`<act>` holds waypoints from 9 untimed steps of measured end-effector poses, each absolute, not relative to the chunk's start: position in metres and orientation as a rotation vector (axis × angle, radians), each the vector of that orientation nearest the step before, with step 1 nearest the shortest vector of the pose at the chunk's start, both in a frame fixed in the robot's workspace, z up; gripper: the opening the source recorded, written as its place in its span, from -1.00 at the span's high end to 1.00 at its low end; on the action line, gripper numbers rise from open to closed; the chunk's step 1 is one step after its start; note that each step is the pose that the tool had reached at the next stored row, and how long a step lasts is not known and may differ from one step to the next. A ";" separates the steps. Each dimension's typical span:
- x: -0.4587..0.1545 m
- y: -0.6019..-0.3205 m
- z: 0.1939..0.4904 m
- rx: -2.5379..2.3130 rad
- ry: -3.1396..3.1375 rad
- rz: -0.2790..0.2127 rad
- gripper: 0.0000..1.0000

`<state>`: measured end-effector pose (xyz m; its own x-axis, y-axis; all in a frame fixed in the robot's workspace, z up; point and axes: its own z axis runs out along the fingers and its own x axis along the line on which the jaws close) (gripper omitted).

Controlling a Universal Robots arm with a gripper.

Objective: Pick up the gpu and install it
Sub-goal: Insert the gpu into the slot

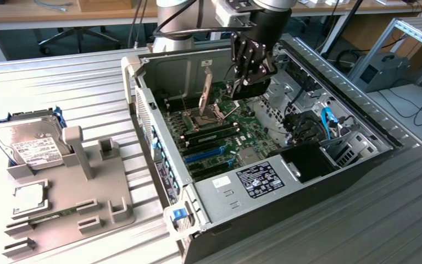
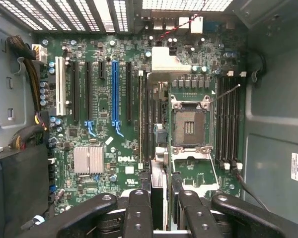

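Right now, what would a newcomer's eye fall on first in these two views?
First, the open computer case lying on its side on the ribbed metal table, its green motherboard laid bare. The gripper hangs inside the case over the board, shut on the gpu. At the exterior view's left, a grey fixture carries a hard drive with a white label.

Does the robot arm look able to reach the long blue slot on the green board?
Probably yes. The case stands open, nothing lies over the blue slot, and the gripper, its fingers shut on the gpu, hangs over the same board nearby.
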<state>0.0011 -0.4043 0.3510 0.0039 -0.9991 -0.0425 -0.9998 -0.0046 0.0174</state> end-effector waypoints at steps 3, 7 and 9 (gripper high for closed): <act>-0.002 -0.406 0.349 -2.213 2.204 0.066 0.47; -0.006 -0.409 0.348 -2.213 2.204 0.066 0.47; -0.007 -0.410 0.347 -2.213 2.204 0.066 0.47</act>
